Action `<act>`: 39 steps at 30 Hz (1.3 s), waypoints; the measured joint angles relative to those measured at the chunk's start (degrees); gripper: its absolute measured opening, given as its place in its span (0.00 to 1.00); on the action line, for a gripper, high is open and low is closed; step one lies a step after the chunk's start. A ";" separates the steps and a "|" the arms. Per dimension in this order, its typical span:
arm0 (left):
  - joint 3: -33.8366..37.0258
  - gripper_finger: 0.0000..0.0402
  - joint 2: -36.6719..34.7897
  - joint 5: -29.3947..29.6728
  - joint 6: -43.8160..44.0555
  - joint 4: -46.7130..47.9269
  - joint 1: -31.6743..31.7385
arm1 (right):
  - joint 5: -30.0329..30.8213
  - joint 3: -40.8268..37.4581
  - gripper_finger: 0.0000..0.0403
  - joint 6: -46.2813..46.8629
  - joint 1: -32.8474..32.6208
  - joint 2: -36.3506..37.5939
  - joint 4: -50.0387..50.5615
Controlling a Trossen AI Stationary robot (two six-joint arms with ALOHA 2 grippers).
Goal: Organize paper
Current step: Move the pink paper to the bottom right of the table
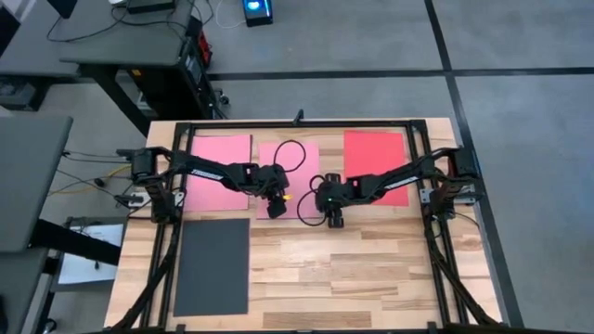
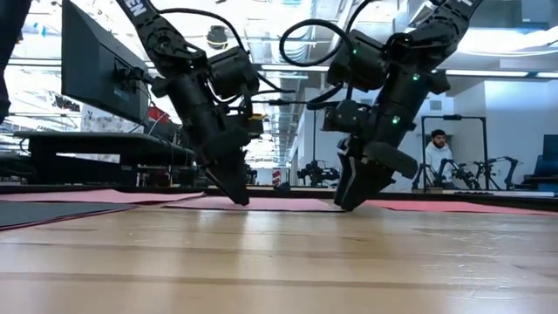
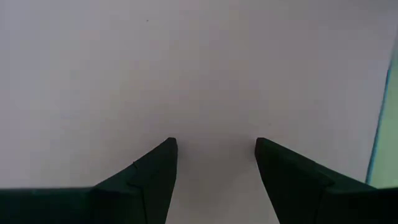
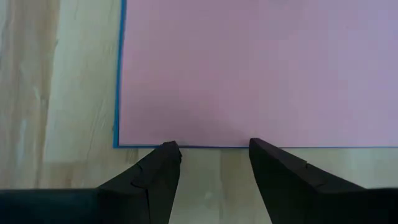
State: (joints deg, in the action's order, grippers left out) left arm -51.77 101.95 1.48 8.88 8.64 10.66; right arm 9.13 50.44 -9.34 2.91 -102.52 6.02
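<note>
Both my pincers were down at the middle pink sheet (image 1: pixel 295 176) at the far side of the tabletop (image 1: pixel 353 269), so the step in hand, as I judged it, was squaring or gathering that sheet with the one beneath it. My left pincer (image 1: pixel 277 208) stood spread over the pale pink surface, its tips close to or on the paper; I could not tell which. My right pincer (image 1: pixel 332 217) was also spread, holding nothing, its tips just off the sheet's right edge over bare wood. A thin blue sheet (image 4: pixel 117 81) peeked out as a rim under the pink one along two edges, so those two lay stacked but slightly askew. The other paper lay apart: a second pink sheet (image 1: pixel 220 172) to the left, a red sheet (image 1: pixel 376 162) to the right, and a dark grey sheet (image 1: pixel 213 266) near the front left corner. The next move, I reckoned, called for a light, flat push or a pinch at the edge, without buckling thin paper. My arms hid much of the middle sheet from above, and how much blue lay under it stayed unseen.
</note>
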 joint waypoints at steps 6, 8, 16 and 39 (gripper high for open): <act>-0.04 0.50 0.12 -0.27 0.00 -0.24 0.02 | 0.63 -0.05 0.46 -0.15 1.05 -0.13 -4.72; -0.02 0.50 0.09 -0.33 0.02 -0.19 0.02 | 0.64 -0.05 0.46 0.03 1.17 -0.13 -5.87; 0.02 0.50 0.15 -0.44 0.04 -0.13 0.02 | 0.55 -0.03 0.46 0.99 0.26 -0.08 -9.68; 0.11 0.50 0.22 -0.68 -0.20 -0.36 0.00 | 0.90 0.06 0.46 17.28 1.46 0.07 -19.59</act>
State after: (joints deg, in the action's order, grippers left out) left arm -51.66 102.17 0.80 8.69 8.28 10.66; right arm 10.04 50.50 7.94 4.37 -102.45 -13.57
